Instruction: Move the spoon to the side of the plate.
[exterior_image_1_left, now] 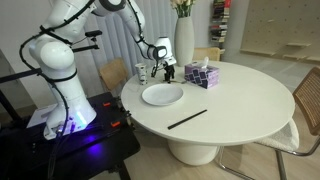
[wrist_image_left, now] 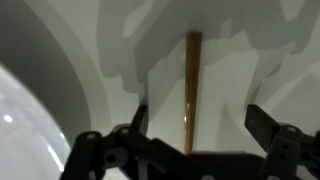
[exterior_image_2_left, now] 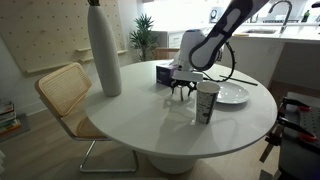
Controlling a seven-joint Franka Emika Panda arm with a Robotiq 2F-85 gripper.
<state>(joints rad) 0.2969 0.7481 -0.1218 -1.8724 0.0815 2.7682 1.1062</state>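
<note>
The white plate (exterior_image_1_left: 162, 94) lies on the round white table (exterior_image_1_left: 240, 100); it also shows in the other exterior view (exterior_image_2_left: 232, 94), and its rim is at the left of the wrist view (wrist_image_left: 20, 120). My gripper (exterior_image_1_left: 168, 69) hangs low over the table beyond the plate, beside the tissue box; it also shows in an exterior view (exterior_image_2_left: 183, 90). In the wrist view the gripper (wrist_image_left: 200, 122) is open, its fingers on either side of a thin spoon handle (wrist_image_left: 190, 80) lying on the table. The spoon looks brownish with a glint. Its bowl is hidden.
A patterned tissue box (exterior_image_1_left: 202, 75), a cup (exterior_image_1_left: 141, 72) and a tall white vase (exterior_image_1_left: 183, 40) stand near the gripper. A long dark stick (exterior_image_1_left: 187, 119) lies in front of the plate. Chairs stand around the table.
</note>
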